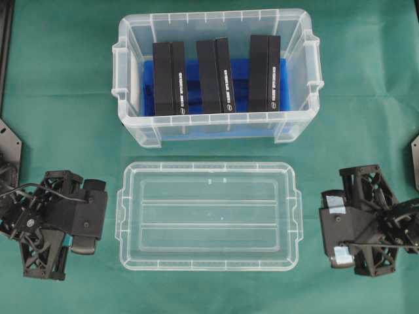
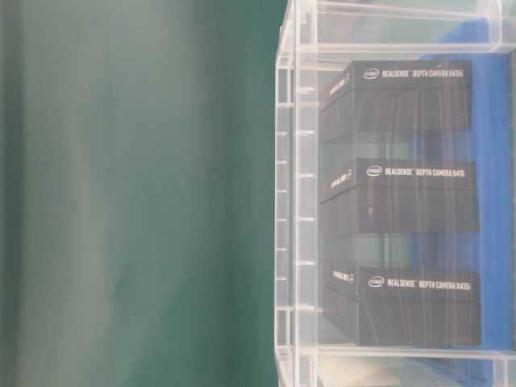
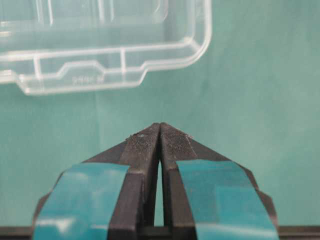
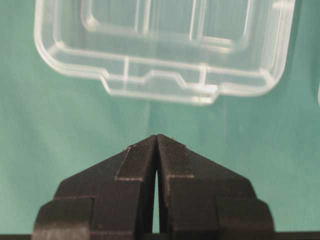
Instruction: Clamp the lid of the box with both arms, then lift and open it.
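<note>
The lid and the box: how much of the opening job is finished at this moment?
Done: the lid is off and lies flat on the green cloth in front of the box, which stands open with three black blocks inside. In hand: nothing; the left gripper and the right gripper are both shut, empty and short of the lid's ends. Left: nothing visible remains.

bright, even light | soft shadows | table-level view blurred — glare on the box (image 2: 387,201) wall | wrist views sharp
</note>
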Action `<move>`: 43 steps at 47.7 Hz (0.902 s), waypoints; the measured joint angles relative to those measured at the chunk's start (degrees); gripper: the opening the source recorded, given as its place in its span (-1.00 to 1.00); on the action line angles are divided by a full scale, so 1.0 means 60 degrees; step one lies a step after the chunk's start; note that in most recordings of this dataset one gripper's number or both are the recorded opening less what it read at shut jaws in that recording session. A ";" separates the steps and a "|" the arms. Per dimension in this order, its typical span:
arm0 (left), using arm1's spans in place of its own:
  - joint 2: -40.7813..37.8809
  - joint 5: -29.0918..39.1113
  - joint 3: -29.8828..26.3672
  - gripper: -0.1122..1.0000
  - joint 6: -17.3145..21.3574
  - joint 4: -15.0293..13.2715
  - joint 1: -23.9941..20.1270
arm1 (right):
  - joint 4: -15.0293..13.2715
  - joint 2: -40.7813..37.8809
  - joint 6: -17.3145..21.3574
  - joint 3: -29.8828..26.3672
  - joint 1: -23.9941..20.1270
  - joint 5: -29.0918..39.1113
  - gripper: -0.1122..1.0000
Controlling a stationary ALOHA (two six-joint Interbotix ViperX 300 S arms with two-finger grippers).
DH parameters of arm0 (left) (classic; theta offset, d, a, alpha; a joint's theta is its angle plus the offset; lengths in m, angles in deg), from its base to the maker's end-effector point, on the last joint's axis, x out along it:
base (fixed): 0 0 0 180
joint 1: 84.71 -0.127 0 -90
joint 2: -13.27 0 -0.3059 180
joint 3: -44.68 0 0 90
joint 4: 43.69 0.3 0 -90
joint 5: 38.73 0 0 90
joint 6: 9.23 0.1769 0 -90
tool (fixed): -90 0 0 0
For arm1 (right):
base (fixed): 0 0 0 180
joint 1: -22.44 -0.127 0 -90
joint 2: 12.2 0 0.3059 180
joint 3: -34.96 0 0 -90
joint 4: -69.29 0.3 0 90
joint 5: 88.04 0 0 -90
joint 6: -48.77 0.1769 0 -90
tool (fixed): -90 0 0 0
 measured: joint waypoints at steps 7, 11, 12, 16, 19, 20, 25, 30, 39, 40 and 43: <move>0.0103 0.0044 -0.0747 -0.78 0.0161 0.0103 0.0000 | -0.0278 -0.0015 -0.0044 -0.0835 0.0000 0.0000 -0.80; 0.0293 0.0029 -0.1245 -0.78 0.0601 0.0205 0.0000 | -0.0732 0.0015 -0.0059 -0.1289 0.0000 0.0000 -0.80; 0.0352 0.0029 -0.1348 -0.78 0.0732 0.0220 0.0000 | -0.0879 0.0044 -0.0059 -0.1377 0.0000 0.0015 -0.80; 0.0571 0.0044 -0.1699 -0.78 0.1362 0.0264 -0.0059 | -0.1479 0.0190 -0.0073 -0.1787 0.0000 0.0029 -0.80; 0.0747 -0.0029 -0.1978 -0.78 0.1978 0.0278 -0.0249 | -0.1904 0.0322 -0.0073 -0.2036 0.0000 0.0029 -0.80; 0.0791 -0.0059 -0.2036 -0.78 0.2139 0.0278 -0.0308 | -0.2051 0.0366 -0.0073 -0.2095 0.0000 0.0044 -0.80; 0.0996 -0.0220 -0.2300 -0.78 0.2944 0.0278 -0.0762 | -0.2915 0.0688 -0.0059 -0.2329 0.0000 0.0029 -0.80; 0.1201 -0.0410 -0.2461 -0.78 0.3252 0.0293 -0.1289 | -0.3677 0.1055 -0.0044 -0.2358 0.0176 0.0015 -0.80; 0.1670 -0.0835 -0.2490 -0.78 0.3765 0.0278 -0.2520 | -0.4438 0.1714 -0.0029 -0.2344 0.1040 -0.0425 -0.80; 0.1743 -0.0937 -0.2490 -0.78 0.3867 0.0278 -0.2666 | -0.4497 0.1831 -0.0029 -0.2329 0.1245 -0.0527 -0.80; 0.1934 -0.1216 -0.2476 -0.78 0.4204 0.0278 -0.3032 | -0.4600 0.2109 -0.0029 -0.2256 0.1685 -0.0776 -0.80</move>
